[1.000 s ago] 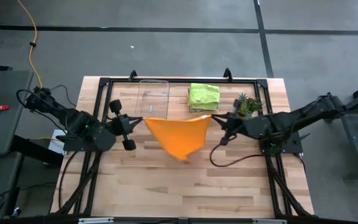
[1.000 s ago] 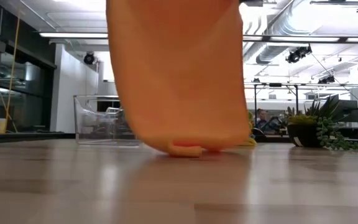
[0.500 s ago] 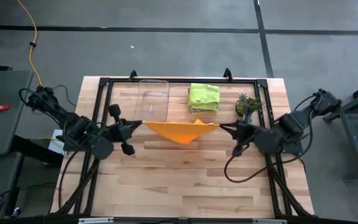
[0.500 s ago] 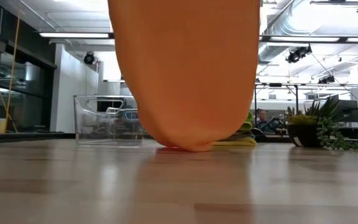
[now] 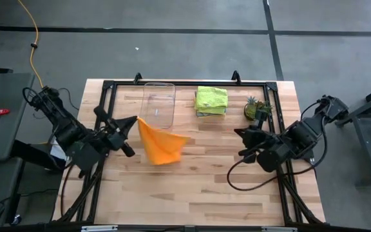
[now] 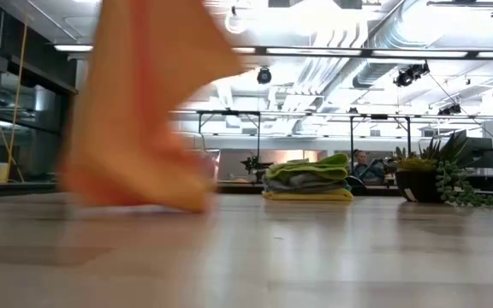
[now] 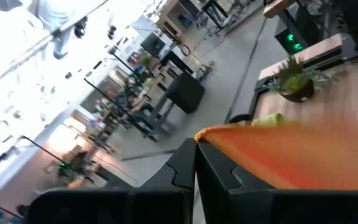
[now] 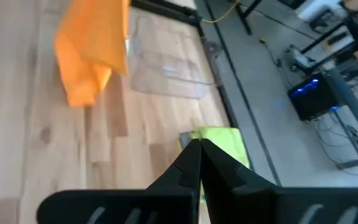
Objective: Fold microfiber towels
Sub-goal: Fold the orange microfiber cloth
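While hanging limp from one corner, the orange towel [image 5: 158, 145] is dangling over the bench [image 5: 192, 193] beside the clear tray [image 5: 159, 103]. Left tool [image 5: 133, 121] is pinching that corner shut. Right tool [image 5: 238, 132] is sitting closed and empty, well apart. Cloth is looking light and floppy; corners are probably the best hold. One orange towel loose; several folded in one stack [image 5: 210, 100].

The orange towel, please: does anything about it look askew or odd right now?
Yes. The orange towel dangles crumpled from only the left gripper, beside the clear tray; the right gripper holds nothing.
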Motion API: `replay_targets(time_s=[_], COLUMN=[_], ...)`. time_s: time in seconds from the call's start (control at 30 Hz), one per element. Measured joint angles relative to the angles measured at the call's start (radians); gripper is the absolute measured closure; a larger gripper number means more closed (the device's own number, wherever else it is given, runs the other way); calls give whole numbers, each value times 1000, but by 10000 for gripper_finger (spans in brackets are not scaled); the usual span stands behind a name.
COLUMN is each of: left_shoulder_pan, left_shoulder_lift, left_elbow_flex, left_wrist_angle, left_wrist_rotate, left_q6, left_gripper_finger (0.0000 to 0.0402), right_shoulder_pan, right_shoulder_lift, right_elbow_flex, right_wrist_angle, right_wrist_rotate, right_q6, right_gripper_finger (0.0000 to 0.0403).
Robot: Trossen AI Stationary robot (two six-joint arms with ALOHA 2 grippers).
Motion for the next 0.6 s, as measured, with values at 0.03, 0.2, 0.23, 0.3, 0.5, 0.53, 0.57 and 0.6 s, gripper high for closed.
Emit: replay_targets(time_s=[0.03, 0.2, 0.23, 0.3, 0.5, 0.53, 0.57, 0.6], left_shoulder_pan=[-6, -10, -10, -10, -10, -10, -10, -10], left_shoulder_lift=[0, 0, 0, 0, 0, 0, 0, 0], left_elbow_flex=[0, 0, 0, 0, 0, 0, 0, 0], left_wrist_angle=[37, 191, 193, 191, 192, 193, 193, 194], left_wrist_rotate=[-10, 3, 10, 15, 29, 37, 50, 66], left_q6=[44, 144, 149, 149, 110, 101, 90, 79], left_gripper_finger=[402, 402, 402, 402, 402, 402, 402, 402], right_shoulder_pan=[0, -4, -9, -20, -42, -49, -58, -69], right_shoulder_lift=[10, 39, 44, 52, 65, 65, 65, 65], right_elbow_flex=[15, 40, 38, 22, -84, -115, -154, -197], right_wrist_angle=[-11, 5, 21, 56, 124, 152, 191, 234], right_wrist_rotate=[12, 31, 10, -37, -93, -93, -93, -95], right_q6=[8, 12, 11, 11, 21, 24, 25, 27], right_gripper_finger=[402, 402, 402, 403, 403, 403, 402, 402])
